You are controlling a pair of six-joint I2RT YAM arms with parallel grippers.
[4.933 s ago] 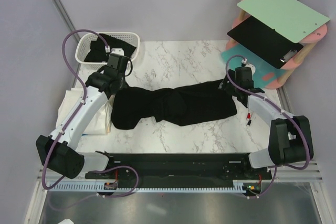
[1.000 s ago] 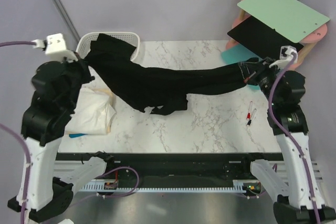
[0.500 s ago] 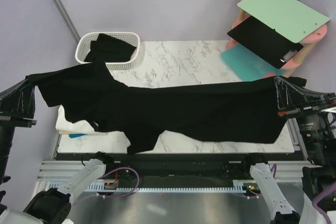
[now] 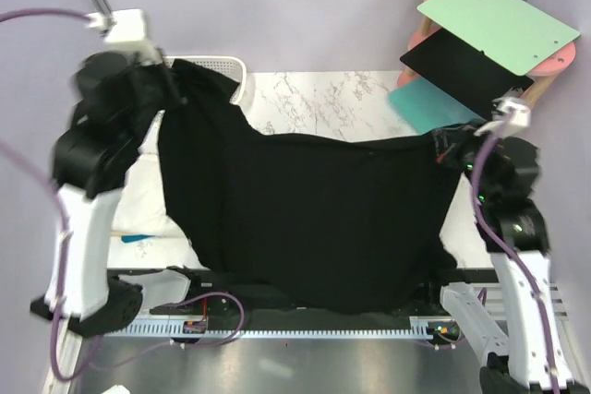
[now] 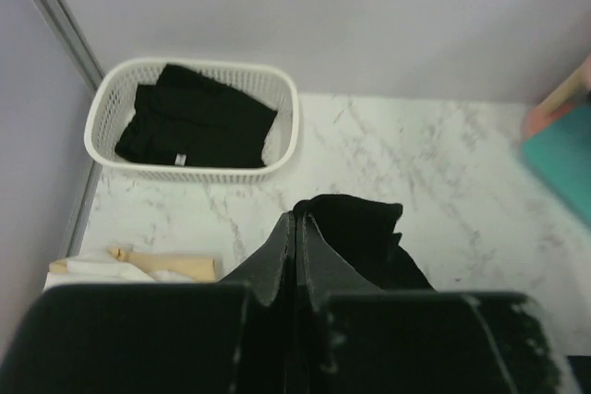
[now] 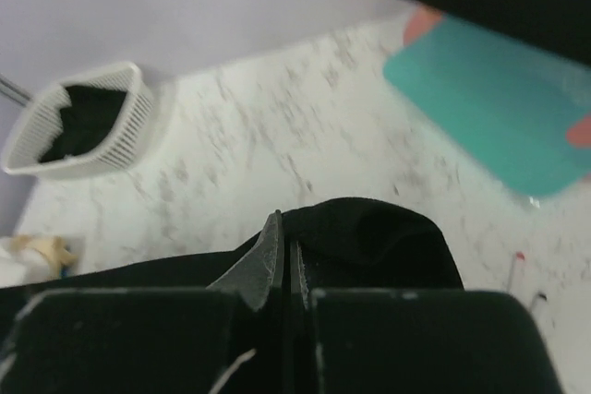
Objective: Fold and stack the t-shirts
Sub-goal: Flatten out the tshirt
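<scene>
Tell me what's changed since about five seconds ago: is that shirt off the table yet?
Yes. Both arms have risen. The left gripper and right gripper, each shut on the black t-shirt, lifted it off the marble. It lay bunched on the table before and now hangs spread between them. The basket, white shirt pile and black board have not moved.

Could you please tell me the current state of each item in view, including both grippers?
black t-shirt: lifted, hanging spread between both grippers.
left gripper: shut on one top corner of it.
right gripper: shut on the other top corner.
basket: upright, holding folded black cloth.
white and cream shirts: lying at the table's left edge, partly hidden.
</scene>
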